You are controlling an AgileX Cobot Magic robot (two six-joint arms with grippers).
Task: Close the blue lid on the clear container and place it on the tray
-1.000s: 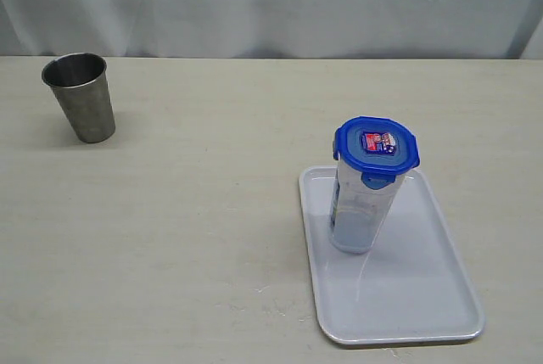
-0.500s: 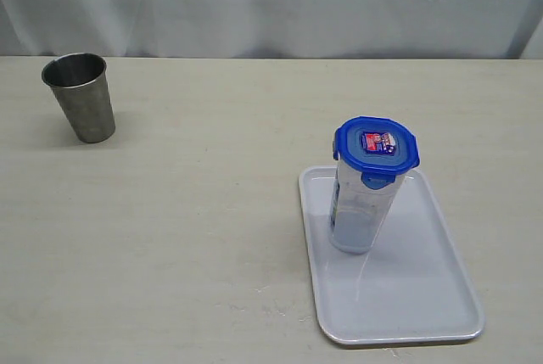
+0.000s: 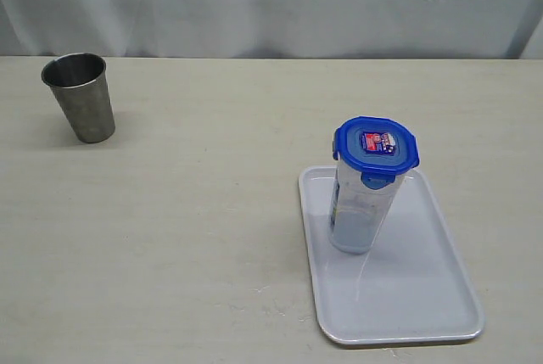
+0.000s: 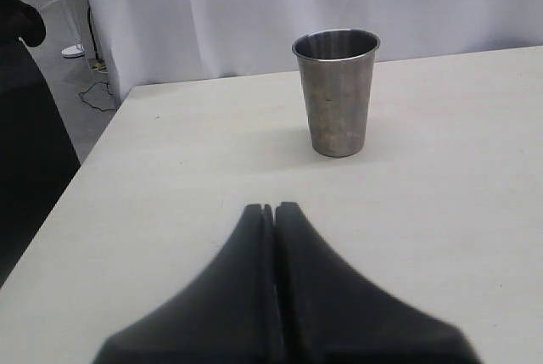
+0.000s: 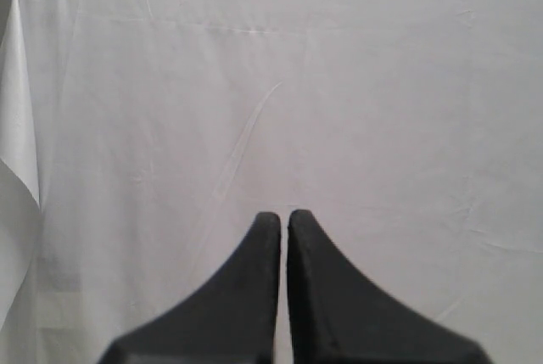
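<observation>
The left gripper (image 4: pixel 273 208) and right gripper (image 5: pixel 282 215) have jaws pressed together on nothing, the left facing the steel cup (image 4: pixel 336 92), while the container (image 3: pixel 356 211), lid (image 3: pixel 376 145) on top, stands upright on the tray (image 3: pixel 424 296).

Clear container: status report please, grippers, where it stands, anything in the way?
Left gripper shut, empty; right gripper shut, empty. Blue lid on clear container, upright on tray. Steel cup stands well apart.
</observation>
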